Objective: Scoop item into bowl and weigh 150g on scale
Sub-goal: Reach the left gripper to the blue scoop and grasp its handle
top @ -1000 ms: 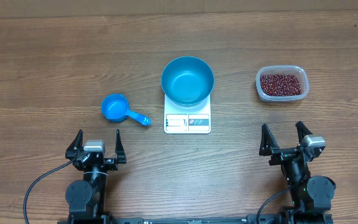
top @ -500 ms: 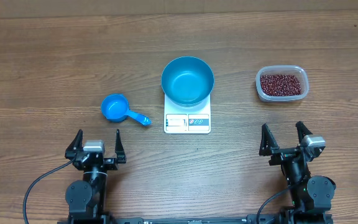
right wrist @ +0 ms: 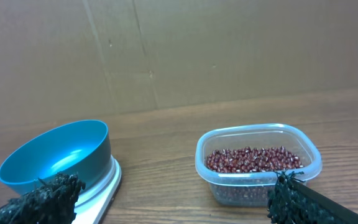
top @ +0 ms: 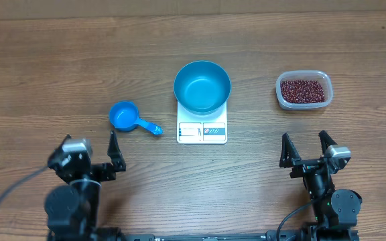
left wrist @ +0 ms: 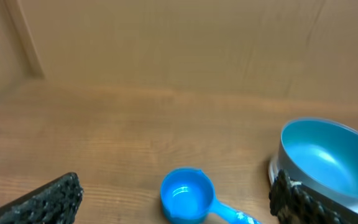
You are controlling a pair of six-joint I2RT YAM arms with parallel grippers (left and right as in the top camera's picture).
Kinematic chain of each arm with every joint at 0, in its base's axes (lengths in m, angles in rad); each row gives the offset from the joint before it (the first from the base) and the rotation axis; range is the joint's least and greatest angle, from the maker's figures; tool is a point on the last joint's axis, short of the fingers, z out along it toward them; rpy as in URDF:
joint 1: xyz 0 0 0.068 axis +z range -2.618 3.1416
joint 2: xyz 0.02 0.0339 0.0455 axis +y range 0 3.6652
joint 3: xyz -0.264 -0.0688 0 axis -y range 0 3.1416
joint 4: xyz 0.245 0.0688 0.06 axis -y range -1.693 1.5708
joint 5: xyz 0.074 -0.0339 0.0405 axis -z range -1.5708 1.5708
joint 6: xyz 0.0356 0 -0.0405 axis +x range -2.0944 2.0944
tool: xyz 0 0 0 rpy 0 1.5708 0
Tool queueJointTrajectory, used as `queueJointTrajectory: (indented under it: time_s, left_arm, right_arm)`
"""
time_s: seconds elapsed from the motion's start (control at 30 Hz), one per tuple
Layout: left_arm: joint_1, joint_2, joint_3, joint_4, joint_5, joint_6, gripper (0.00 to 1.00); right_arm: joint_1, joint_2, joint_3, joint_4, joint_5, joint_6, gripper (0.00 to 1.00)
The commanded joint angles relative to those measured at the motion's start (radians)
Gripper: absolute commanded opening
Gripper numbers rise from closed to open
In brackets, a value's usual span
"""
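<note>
Blue bowl (top: 202, 86) sits on the scale (top: 202, 131), beans (top: 303, 90) in the clear tub (top: 279, 94) to its right. Your left gripper (top: 89, 148) and right gripper (top: 305, 146) both stand spread wide, gripping nothing, near the table (top: 45, 53) front edge with bare wood just ahead.

Wooden table (top: 59, 60): scale (top: 202, 132), scoop (top: 124, 116), tub (top: 279, 90)

- Robot test bench of lab type.
- Bare wood-grain table (top: 45, 67), plain cardboard backdrop (right wrist: 229, 50) on far side.
- Left arm (top: 67, 203) and right arm (top: 334, 201), cabled, stationed at near table edge.
</note>
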Motion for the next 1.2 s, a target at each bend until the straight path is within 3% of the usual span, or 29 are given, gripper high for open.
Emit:
queueJointTrajectory:
  time_s: [0.0, 0.13, 0.3, 0.37, 0.47, 0.53, 0.6, 0.63, 0.8, 0.9, 1.03, 1.17]
  left_arm:
    - [0.006, 0.169, 0.174, -0.082, 0.026, -0.031, 1.0]
    - [0.006, 0.341, 0.323, -0.129, 0.187, -0.032, 1.0]
    - [0.006, 0.441, 0.35, -0.187, 0.528, -0.031, 1.0]
    - [0.006, 0.467, 0.35, -0.244, 0.562, 0.02, 0.99]
    - [0.007, 0.51, 0.349, -0.32, 0.472, 0.007, 0.99]
    - [0.009, 0.544, 0.349, -0.344, 0.268, -0.208, 1.0]
    - [0.016, 0.587, 0.349, -0.376, 0.033, -0.5, 1.0]
    - [0.017, 0.609, 0.349, -0.38, -0.019, -0.566, 0.99]
    - [0.012, 0.724, 0.349, -0.286, 0.053, -0.604, 1.0]
    - [0.012, 0.801, 0.348, -0.256, -0.009, -0.634, 1.0]
    - [0.014, 0.948, 0.348, -0.223, -0.088, -0.8, 0.9]
    - [0.014, 1.086, 0.348, -0.129, -0.036, -0.825, 0.88]
  right_arm:
    - [0.005, -0.002, -0.01, 0.003, 0.01, -0.007, 1.0]
    - [0.005, -0.002, -0.01, 0.003, 0.01, -0.007, 1.0]
    - [0.005, -0.002, -0.01, 0.003, 0.01, -0.007, 1.0]
    - [0.005, -0.002, -0.01, 0.003, 0.01, -0.007, 1.0]
    - [0.005, -0.002, -0.01, 0.003, 0.01, -0.007, 1.0]
    - [0.005, -0.002, -0.01, 0.003, 0.01, -0.007, 1.0]
    - [0.005, -0.002, -0.01, 0.003, 0.01, -0.007, 1.0]
    - [0.005, -0.002, -0.01, 0.003, 0.01, -0.007, 1.0]
    - [0.005, -0.002, -0.01, 0.003, 0.01, -0.007, 1.0]
    - [0.005, -0.002, -0.01, 0.003, 0.01, -0.007, 1.0]
    - [0.005, -0.002, -0.01, 0.003, 0.01, -0.007, 1.0]
    - [0.005, -0.002, -0.01, 0.003, 0.01, -0.007, 1.0]
